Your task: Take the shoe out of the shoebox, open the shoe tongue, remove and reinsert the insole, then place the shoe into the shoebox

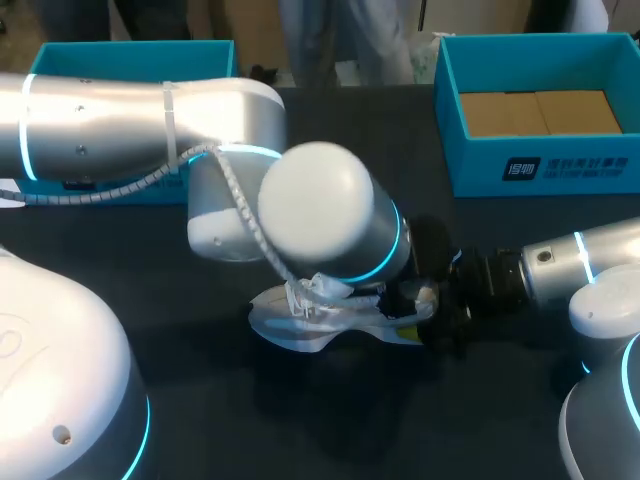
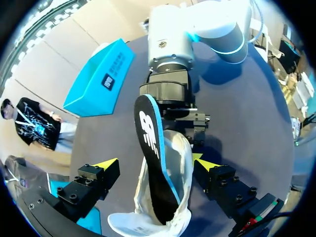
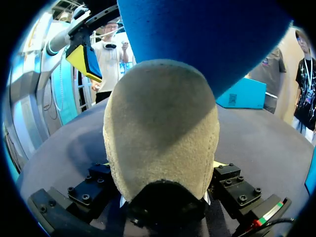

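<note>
Left gripper (image 2: 155, 164) spread wide, yellow tips either side of insole (image 2: 150, 143), gripping nothing. Right gripper (image 3: 162, 168) clamps end of shoe (image 1: 300, 322), which sits mid table (image 1: 200, 400), well apart from shoebox (image 1: 540, 165). Insole half out, standing up, lower end tucked inside. Risk: thin foam buckles if pushed off-axis; soft shoe twists in clamp. Insole black, flat, blue-edged. Shoe white mesh, napped beige end. Box stiff teal card.

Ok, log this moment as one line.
shoe: on table, out of shoebox | insole: partly inside shoe | left gripper: open over shoe | right gripper: shut on shoe's heel
</note>
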Action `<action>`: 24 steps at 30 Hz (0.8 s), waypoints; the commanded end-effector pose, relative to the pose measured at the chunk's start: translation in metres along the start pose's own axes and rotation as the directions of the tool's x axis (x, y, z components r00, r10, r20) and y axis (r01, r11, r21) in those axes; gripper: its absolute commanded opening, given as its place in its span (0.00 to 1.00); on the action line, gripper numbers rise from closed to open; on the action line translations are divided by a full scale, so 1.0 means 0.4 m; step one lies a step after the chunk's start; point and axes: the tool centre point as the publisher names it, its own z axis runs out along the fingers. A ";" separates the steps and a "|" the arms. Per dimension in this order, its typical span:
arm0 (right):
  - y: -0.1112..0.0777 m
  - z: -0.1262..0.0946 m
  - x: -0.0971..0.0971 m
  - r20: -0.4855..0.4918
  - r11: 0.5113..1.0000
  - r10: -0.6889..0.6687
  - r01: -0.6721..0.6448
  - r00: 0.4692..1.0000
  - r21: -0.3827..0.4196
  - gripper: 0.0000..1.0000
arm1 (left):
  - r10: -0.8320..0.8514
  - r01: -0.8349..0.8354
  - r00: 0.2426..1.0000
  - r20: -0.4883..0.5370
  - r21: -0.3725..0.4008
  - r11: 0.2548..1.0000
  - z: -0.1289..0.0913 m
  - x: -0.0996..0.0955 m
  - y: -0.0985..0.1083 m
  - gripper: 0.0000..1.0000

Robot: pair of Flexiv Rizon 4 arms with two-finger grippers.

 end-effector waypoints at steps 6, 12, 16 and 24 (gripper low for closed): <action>-0.003 0.008 -0.003 0.000 1.000 0.001 -0.001 1.000 0.004 0.00 | -0.040 0.038 0.988 0.148 0.014 0.999 0.001 0.017 -0.005 1.00; -0.003 0.008 -0.003 0.000 1.000 0.001 -0.001 1.000 0.004 0.00 | -0.055 0.050 0.982 0.179 0.031 0.998 0.017 0.020 -0.007 0.90; -0.003 0.008 -0.003 0.000 1.000 0.001 -0.001 1.000 0.004 0.00 | -0.057 0.046 0.975 0.214 0.057 0.997 0.027 0.019 -0.013 0.85; -0.003 0.008 -0.003 0.000 1.000 0.001 -0.001 1.000 0.004 0.00 | -0.075 0.050 0.952 0.296 0.091 0.995 0.038 0.030 -0.006 0.75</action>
